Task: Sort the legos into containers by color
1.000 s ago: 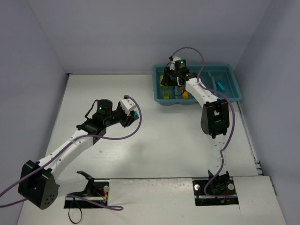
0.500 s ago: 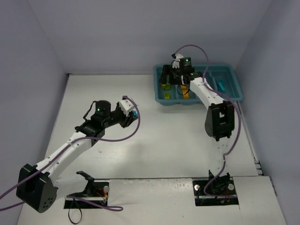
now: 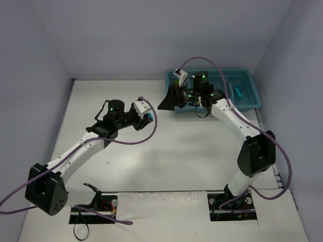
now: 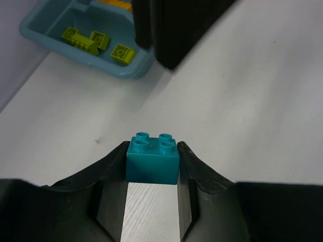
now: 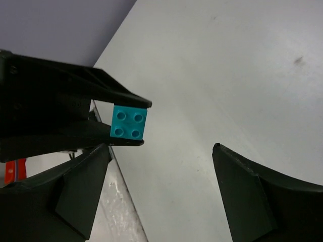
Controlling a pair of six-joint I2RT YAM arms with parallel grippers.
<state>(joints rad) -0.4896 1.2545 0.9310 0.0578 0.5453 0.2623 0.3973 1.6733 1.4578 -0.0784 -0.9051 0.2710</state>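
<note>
A cyan lego (image 4: pixel 153 159) is pinched between the fingers of my left gripper (image 4: pixel 153 147), studs up, above the white table. From above, that gripper (image 3: pixel 146 115) hangs mid-table with the cyan lego (image 3: pixel 148 117) at its tip. My right gripper (image 3: pixel 169 101) stands open just right of it, facing it. In the right wrist view the open right gripper (image 5: pixel 161 148) has nothing between its jaws, and the cyan lego (image 5: pixel 129 122) shows a little beyond its left finger. The teal tray of containers (image 3: pixel 246 73) lies behind; green legos (image 4: pixel 81 40) rest in its end compartment.
The right arm crosses over the left part of the tray. Another cyan lego (image 3: pixel 238 91) lies in a right compartment. Orange legos (image 4: pixel 116 4) show in the compartment beside the green ones. The open right gripper is close ahead of the left gripper. Lilac walls enclose the table.
My right gripper has opened and swung out from over the tray to the left, toward the left gripper. The left arm has carried the cyan lego a little to the right.
</note>
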